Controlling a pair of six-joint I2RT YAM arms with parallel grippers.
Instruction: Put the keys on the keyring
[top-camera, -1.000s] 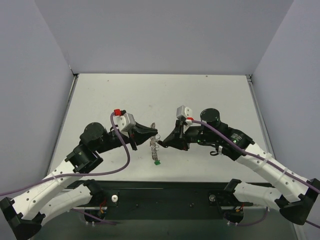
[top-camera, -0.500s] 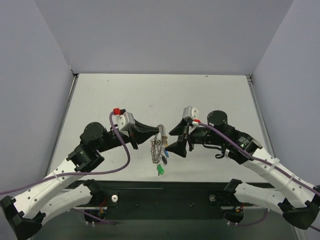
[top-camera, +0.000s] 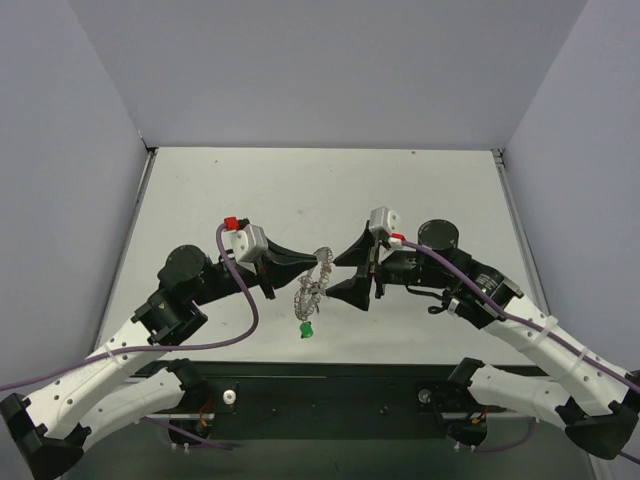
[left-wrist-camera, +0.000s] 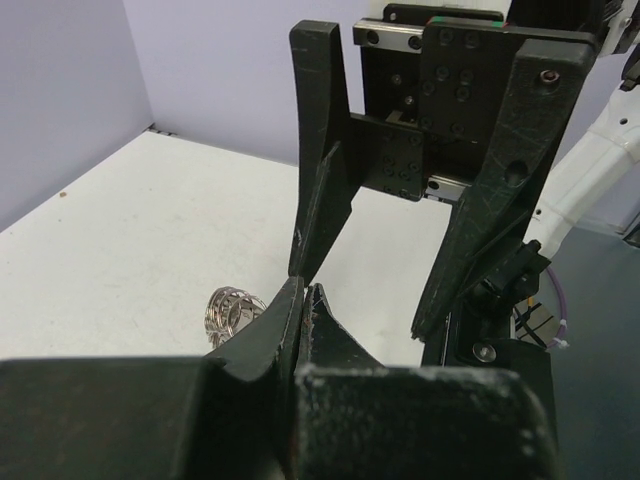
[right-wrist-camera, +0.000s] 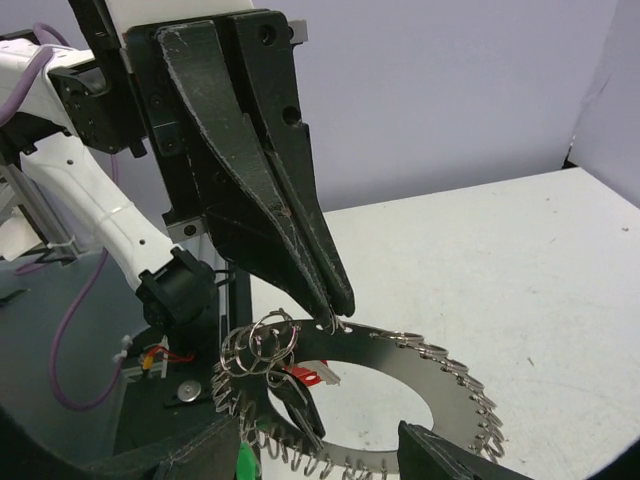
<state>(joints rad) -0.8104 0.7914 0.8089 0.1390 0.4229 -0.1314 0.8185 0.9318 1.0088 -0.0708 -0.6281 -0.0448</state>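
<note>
From left pincer (right-wrist-camera: 336, 306) hangs the keyring (right-wrist-camera: 420, 352).

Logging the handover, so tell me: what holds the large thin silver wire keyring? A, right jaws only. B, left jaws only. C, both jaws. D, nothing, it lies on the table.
B: the left jaws are pinched shut on the large thin silver wire keyring, while the right jaws stand open.

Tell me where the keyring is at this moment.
In the top view the keyring hangs near the middle of the table, pinched at its top by the shut left gripper, with the open right gripper close on its right.
</note>
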